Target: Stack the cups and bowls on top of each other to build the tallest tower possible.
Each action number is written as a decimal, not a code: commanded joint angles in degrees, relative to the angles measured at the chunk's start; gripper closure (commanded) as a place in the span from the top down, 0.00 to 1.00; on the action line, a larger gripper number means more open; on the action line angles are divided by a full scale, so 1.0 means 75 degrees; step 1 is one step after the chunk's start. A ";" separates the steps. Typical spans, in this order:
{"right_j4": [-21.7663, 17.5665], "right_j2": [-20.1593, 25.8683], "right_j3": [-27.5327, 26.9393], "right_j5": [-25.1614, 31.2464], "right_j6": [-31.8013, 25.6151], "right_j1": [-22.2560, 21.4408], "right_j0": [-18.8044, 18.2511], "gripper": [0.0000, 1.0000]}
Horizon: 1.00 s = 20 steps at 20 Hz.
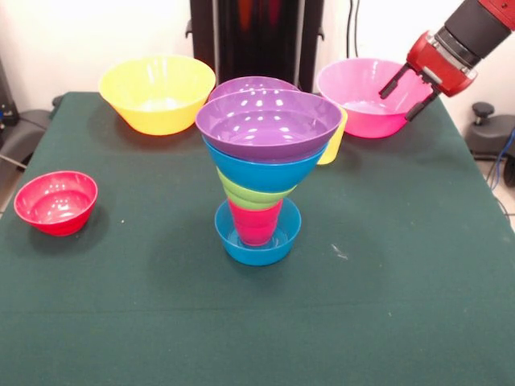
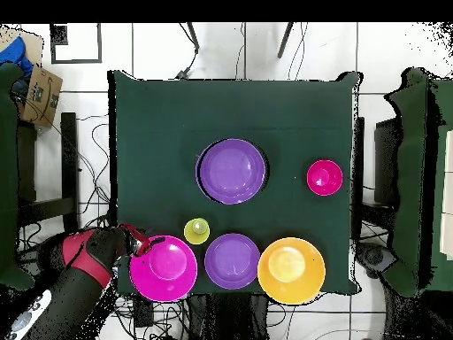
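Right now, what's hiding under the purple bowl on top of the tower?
Under the top purple bowl sits a blue bowl, then a lime green bowl, a red cup and a small blue bowl as base. From overhead, the purple bowl covers them all.

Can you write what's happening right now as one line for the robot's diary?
claw: open, empty, at pink bowl rim | tower: blue base, red cup, green, blue, purple on top | loose: yellow bowl, red bowl
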 commanded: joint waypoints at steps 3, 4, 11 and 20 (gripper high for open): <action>0.0167 0.1153 0.0110 -0.0501 0.0992 -0.0164 -0.0285 1.00; 0.0201 0.1215 0.0143 -0.0549 0.1000 -0.0189 -0.0300 1.00; 0.0270 0.1427 0.0315 -0.0458 0.1004 -0.0353 -0.0316 1.00; 0.0124 0.1419 0.0554 -0.0968 0.1083 -0.0266 -0.0319 1.00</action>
